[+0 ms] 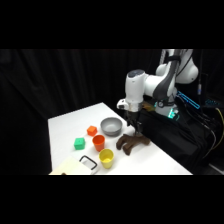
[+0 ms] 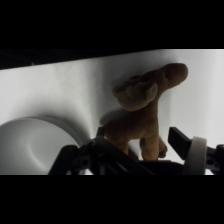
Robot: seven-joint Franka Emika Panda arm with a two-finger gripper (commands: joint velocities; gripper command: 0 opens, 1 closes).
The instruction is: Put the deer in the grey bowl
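Note:
The deer [image 1: 131, 142], a dark brown soft toy, lies on the white table just right of the grey bowl [image 1: 111, 126]. My gripper [image 1: 135, 127] hangs straight over the deer's far end, fingertips close above it. In the wrist view the deer [image 2: 145, 107] stretches away from me, head towards the upper right, with its legs between my fingers. The gripper [image 2: 139, 159] is open, with a white-padded finger [image 2: 194, 152] to the toy's right and a thin strip of table between them. The grey bowl [image 2: 30, 145] shows at the lower left, with nothing in it.
An orange cup [image 1: 98, 142] and a yellow cup [image 1: 106, 158] stand in front of the bowl. A small orange block [image 1: 91, 130] and a green block [image 1: 79, 143] lie to the left. A black-rimmed object [image 1: 88, 161] rests near the front edge. The table's right edge runs close behind the deer.

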